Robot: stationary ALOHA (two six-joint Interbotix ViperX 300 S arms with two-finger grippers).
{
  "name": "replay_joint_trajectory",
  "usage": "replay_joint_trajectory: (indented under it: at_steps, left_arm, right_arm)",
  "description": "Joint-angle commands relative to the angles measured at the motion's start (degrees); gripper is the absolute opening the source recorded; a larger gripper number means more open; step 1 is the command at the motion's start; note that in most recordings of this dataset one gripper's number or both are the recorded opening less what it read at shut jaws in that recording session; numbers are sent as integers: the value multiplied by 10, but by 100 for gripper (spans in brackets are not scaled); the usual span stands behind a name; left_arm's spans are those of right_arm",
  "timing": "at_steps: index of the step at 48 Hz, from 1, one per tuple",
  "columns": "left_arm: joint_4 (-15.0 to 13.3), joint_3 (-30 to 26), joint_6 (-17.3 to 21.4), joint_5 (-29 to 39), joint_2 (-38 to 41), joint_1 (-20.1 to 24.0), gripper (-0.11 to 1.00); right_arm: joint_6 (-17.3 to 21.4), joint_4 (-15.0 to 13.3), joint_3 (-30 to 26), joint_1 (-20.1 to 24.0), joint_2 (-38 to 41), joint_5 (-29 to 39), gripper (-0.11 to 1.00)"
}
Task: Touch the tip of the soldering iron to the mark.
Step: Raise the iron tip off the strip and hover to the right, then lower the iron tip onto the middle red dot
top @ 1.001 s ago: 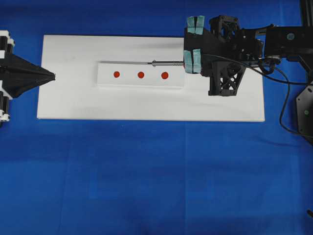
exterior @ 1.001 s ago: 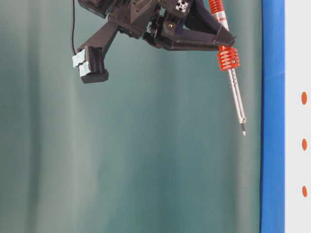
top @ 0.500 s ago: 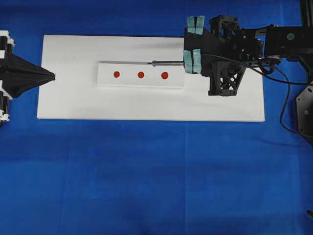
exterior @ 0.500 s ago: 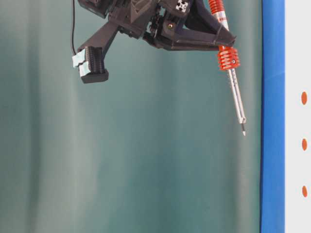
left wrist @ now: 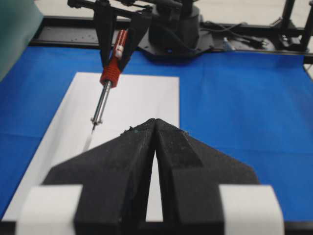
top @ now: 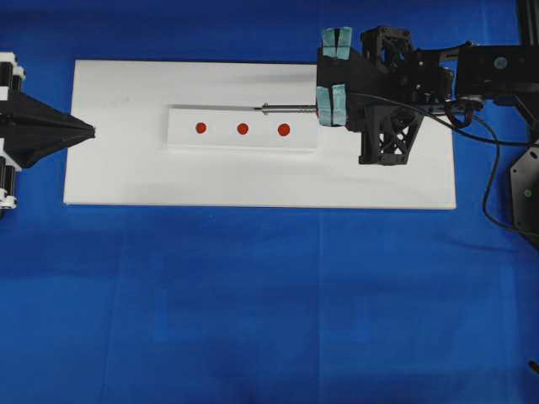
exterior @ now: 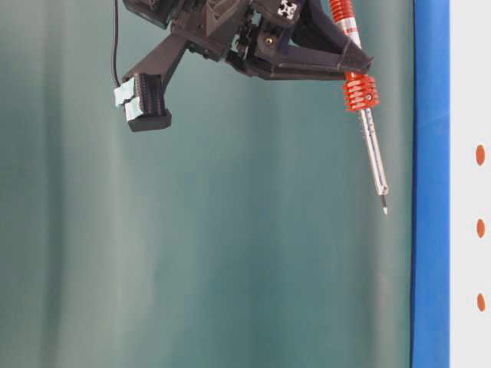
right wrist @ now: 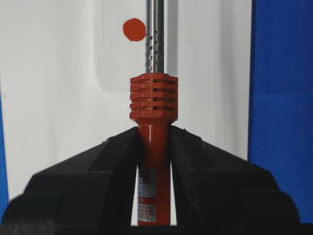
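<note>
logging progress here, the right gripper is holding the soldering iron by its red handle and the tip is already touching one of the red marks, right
Not quite. The right gripper does hold the soldering iron by its red handle, but the tip touches no mark. The table-level view shows it hanging in the air, clear of the white board, and the left wrist view agrees.

Right arm: matte black printed plastic, open lattice brackets, loose black cable.
Right claw: pale teal pads on black fingers.
Left claw: black wedge fingers, white tape patches.
</note>
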Motion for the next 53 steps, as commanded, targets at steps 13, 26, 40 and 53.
replay_joint_trajectory:
  at_steps: [13,26,40,53]
  left_arm:
    - [1,-5,-1,-5,2,2,2]
    - [1,-5,-1,-5,2,2,2]
    - [1,-5,0,-5,2,2,2]
    - [1,-5,-1,-5,2,2,2]
  right_arm:
    - [0,6,-5,4,19,-26,6]
    - [0,8,-6,6,67,-52,6]
    - [0,9,-5,5,98,-70,6]
    - [-1,8,-5,3,109,-71,6]
